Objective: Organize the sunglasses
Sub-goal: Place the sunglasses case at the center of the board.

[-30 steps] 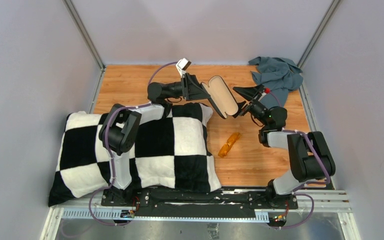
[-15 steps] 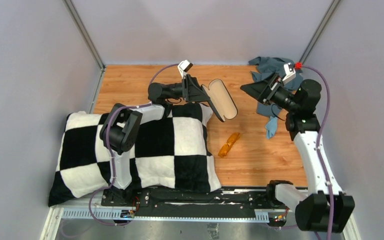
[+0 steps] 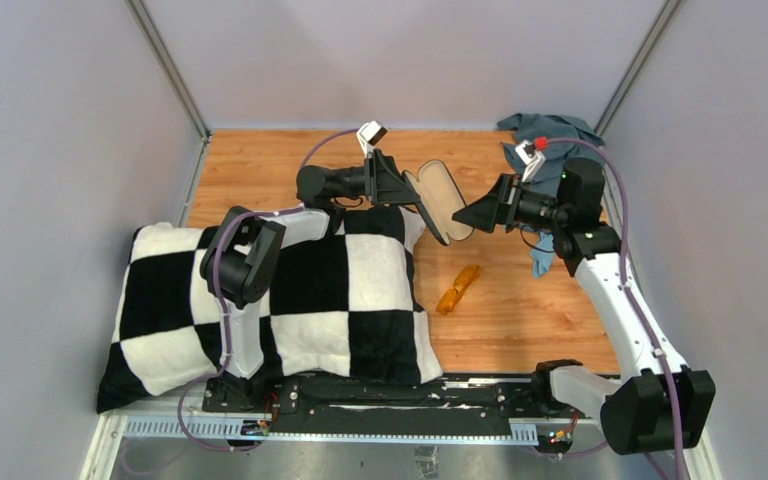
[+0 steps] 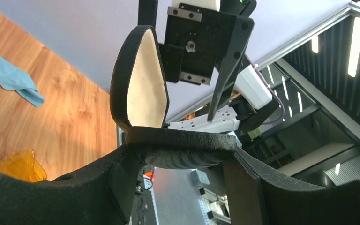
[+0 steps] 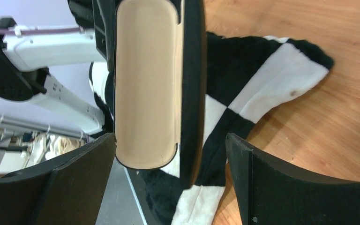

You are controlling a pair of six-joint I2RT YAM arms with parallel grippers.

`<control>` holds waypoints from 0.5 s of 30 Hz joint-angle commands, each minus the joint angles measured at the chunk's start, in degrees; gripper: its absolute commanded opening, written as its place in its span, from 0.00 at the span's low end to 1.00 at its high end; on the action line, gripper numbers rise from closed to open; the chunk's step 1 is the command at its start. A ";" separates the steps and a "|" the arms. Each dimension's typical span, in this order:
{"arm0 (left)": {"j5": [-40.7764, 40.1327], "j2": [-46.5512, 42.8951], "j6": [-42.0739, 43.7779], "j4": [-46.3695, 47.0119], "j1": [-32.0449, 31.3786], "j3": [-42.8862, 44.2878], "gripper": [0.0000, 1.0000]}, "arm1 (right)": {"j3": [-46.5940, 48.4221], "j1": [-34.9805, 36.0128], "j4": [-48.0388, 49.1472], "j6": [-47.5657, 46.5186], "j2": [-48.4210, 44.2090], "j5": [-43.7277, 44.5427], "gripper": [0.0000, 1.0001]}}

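Observation:
The sunglasses (image 3: 458, 288), a folded amber pair, lie on the wooden table right of the pillow; one end of the sunglasses (image 4: 21, 166) shows in the left wrist view. My left gripper (image 3: 401, 190) (image 4: 183, 161) is shut on the black case (image 3: 443, 202), gripping the lower shell (image 4: 183, 151) while the beige-lined lid (image 4: 145, 86) stands open. My right gripper (image 3: 460, 218) (image 5: 171, 140) is open, level with the case's near end. The case (image 5: 145, 84) sits between the right fingers (image 5: 281, 187), which are closing.
A black-and-white checkered pillow (image 3: 290, 300) (image 5: 262, 79) covers the left half of the table under the left arm. A small light-blue cloth (image 3: 542, 256) (image 4: 14, 79) lies right of the case. A larger grey-blue cloth (image 3: 552, 135) is bunched in the back right corner.
The right arm has risen from its folded pose; its gripper drew back toward the back right, then returned to the case's open end. Left gripper and sunglasses have stayed put.

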 commanded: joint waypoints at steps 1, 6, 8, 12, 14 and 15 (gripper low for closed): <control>0.46 0.24 -0.71 3.52 -0.23 -0.02 0.00 | 2.31 5.08 -1.47 -4.25 1.46 -0.97 0.87; 0.26 0.32 -0.63 3.48 -0.58 0.45 0.00 | 2.31 5.31 -0.84 -3.49 2.42 -0.03 0.62; 0.50 0.34 -0.58 3.47 -0.78 0.68 0.00 | 2.10 5.29 -0.87 -3.49 2.37 1.16 0.53; 0.53 0.50 -0.75 3.48 -0.90 0.85 0.00 | 1.57 5.28 -0.93 -3.15 2.27 2.57 0.32; 0.51 0.99 -1.07 3.47 -0.90 1.23 0.00 | 1.47 5.29 -0.90 -3.18 2.12 2.90 0.19; 0.55 1.39 -1.51 3.47 -0.90 1.61 0.00 | 1.37 5.28 -1.03 -3.30 1.90 3.31 0.13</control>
